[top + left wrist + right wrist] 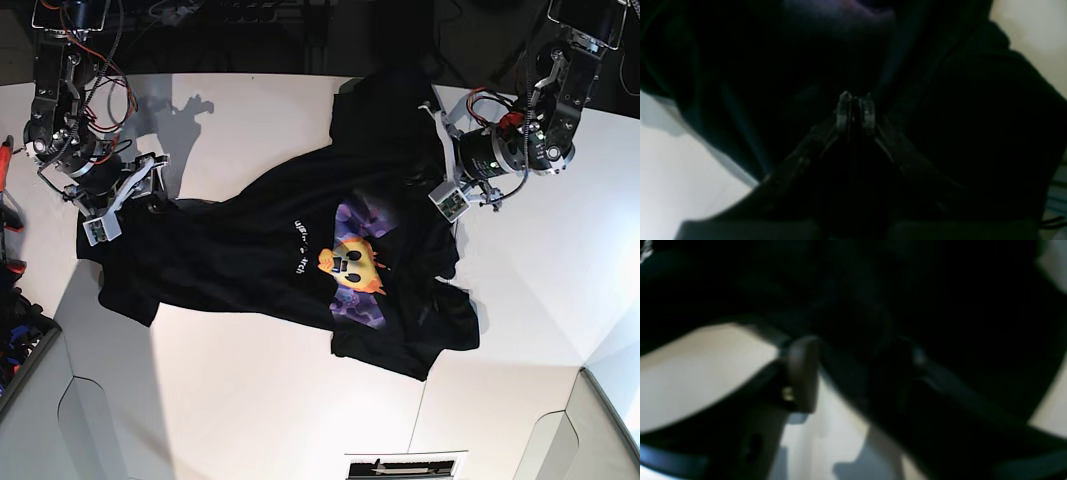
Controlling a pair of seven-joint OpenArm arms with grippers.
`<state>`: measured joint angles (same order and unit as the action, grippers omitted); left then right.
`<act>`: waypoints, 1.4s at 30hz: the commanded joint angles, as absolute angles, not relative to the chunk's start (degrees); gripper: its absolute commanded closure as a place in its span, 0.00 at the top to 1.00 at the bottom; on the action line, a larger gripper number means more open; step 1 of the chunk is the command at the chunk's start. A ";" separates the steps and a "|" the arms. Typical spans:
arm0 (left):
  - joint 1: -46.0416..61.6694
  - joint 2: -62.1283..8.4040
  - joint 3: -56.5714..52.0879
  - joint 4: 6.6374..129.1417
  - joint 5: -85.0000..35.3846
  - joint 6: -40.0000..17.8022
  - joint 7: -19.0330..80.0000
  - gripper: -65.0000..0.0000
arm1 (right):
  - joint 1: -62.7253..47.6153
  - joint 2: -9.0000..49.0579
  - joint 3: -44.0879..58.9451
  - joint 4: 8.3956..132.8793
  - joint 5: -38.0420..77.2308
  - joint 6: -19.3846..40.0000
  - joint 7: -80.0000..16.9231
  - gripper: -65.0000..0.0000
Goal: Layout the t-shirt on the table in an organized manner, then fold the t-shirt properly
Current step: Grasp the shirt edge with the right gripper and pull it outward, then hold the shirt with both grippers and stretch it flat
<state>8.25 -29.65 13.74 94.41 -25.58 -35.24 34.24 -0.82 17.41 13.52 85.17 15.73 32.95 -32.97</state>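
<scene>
Above the table, both grippers meet the t-shirt: left clenched on cloth, right's grip unclear.

Red-handled tools sit at the left edge of the base view, partly cropped. Below them, a dark bin holding blue and red items, contents too small to identify. A white vented plate with a dark slot lies at bottom centre. Dark background runs along the top.
</scene>
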 commanded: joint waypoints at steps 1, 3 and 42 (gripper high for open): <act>7.79 -30.74 13.37 95.20 -25.54 -35.40 34.04 0.07 | -0.03 18.50 13.87 86.00 16.49 32.75 -31.62 0.42; 7.79 -31.29 13.37 95.20 -25.54 -35.40 33.98 0.07 | -0.05 18.94 13.87 86.00 16.51 32.58 -32.69 0.41; 11.46 -32.71 13.37 95.20 -28.51 -38.87 33.71 0.07 | 22.96 20.95 13.98 64.40 19.49 30.22 -28.18 0.59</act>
<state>11.60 -31.92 13.54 94.54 -28.86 -38.22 32.97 21.43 20.14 13.50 63.35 18.39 30.00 -30.06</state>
